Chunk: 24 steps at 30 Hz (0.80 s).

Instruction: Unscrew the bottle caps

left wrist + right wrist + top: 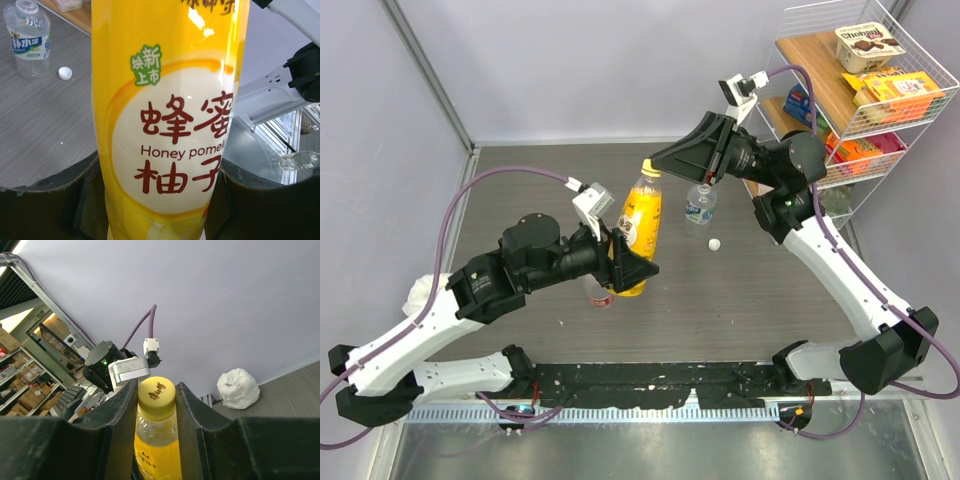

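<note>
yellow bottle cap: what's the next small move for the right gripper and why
Probably rotate the right gripper to twist the yellow cap loose: it is shut on the cap, which sits on the neck, while the left gripper clamps the yellow bottle.

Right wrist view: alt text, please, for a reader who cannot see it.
The right gripper is closed on the yellow cap of a yellow-orange bottle. Behind it are the left arm's wrist and a crumpled white wad.
</note>
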Each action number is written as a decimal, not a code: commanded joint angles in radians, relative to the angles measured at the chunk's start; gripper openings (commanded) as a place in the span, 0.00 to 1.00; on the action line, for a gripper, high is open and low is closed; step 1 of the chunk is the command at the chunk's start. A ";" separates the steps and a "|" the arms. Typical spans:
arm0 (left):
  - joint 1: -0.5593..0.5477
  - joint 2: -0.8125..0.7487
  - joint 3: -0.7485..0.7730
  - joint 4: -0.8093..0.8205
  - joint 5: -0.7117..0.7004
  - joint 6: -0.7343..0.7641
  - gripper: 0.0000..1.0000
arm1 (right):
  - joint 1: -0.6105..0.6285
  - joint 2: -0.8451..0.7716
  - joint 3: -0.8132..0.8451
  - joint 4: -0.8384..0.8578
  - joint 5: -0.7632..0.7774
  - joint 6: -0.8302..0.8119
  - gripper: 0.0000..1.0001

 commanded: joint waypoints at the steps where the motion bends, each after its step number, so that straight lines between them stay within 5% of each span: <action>1: 0.004 -0.008 -0.015 0.041 0.039 -0.004 0.00 | 0.002 -0.036 0.010 0.135 -0.035 0.055 0.02; 4: 0.004 -0.008 -0.020 0.040 0.033 -0.007 0.00 | -0.006 -0.045 0.016 0.091 -0.020 0.013 0.03; 9: 0.004 -0.004 -0.029 0.031 0.026 -0.003 0.00 | -0.012 -0.081 0.016 -0.041 0.046 -0.119 0.59; 13: 0.003 -0.007 -0.034 0.024 0.016 0.006 0.00 | -0.010 -0.111 0.047 -0.181 0.116 -0.216 0.90; 15: 0.003 -0.007 -0.032 0.011 -0.002 0.011 0.00 | -0.010 -0.114 0.073 -0.270 0.158 -0.259 0.97; 24: 0.004 0.050 0.021 -0.120 -0.146 0.054 0.00 | -0.010 -0.079 0.192 -0.621 0.360 -0.374 1.00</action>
